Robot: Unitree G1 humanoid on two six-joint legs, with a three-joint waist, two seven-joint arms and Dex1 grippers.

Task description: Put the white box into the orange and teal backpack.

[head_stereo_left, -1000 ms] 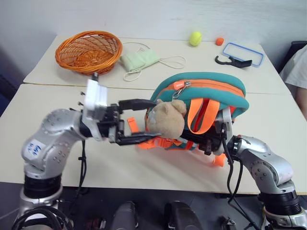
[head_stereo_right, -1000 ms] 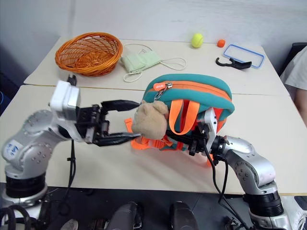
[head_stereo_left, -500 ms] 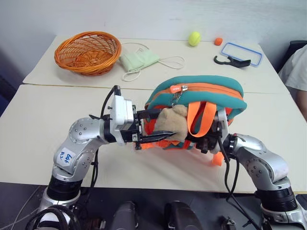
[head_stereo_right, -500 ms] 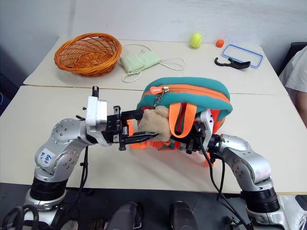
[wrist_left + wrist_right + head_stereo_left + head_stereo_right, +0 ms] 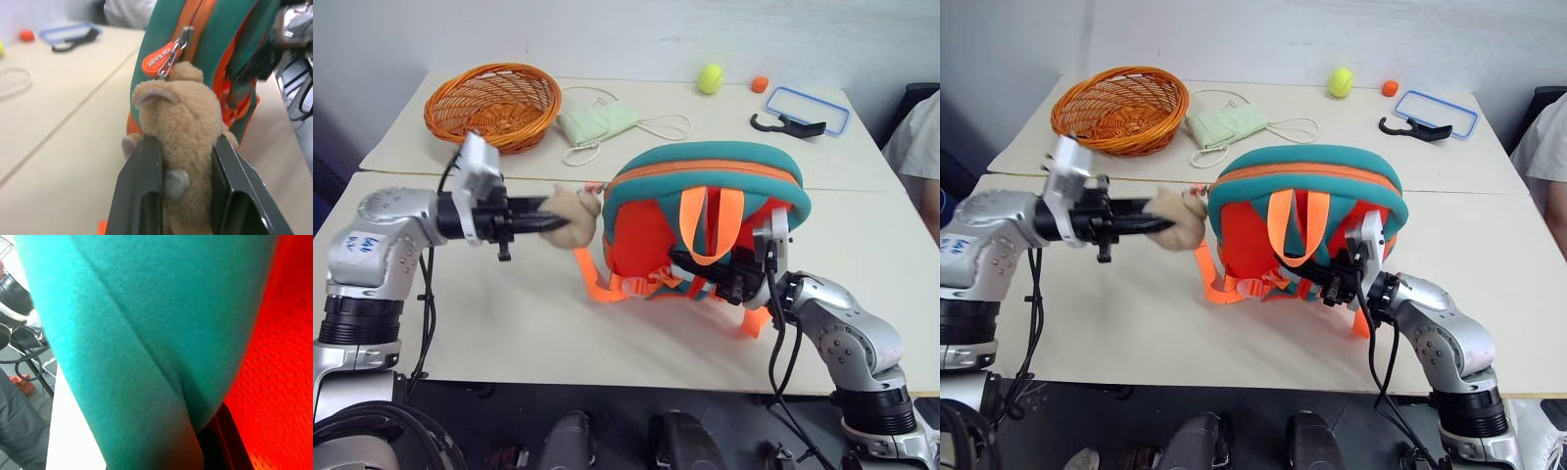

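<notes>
L hand (image 5: 183,196) pulled teddy bear (image 5: 183,142) leftward, clamped; R hand (image 5: 729,284) shut on backpack (image 5: 705,186).

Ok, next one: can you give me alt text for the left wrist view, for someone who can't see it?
The left gripper is clamped on the tan plush teddy bear, one black finger on each side. The bear hangs by a metal clip beside an orange zipper tag on the orange and teal backpack, which stands on a pale table.
</notes>
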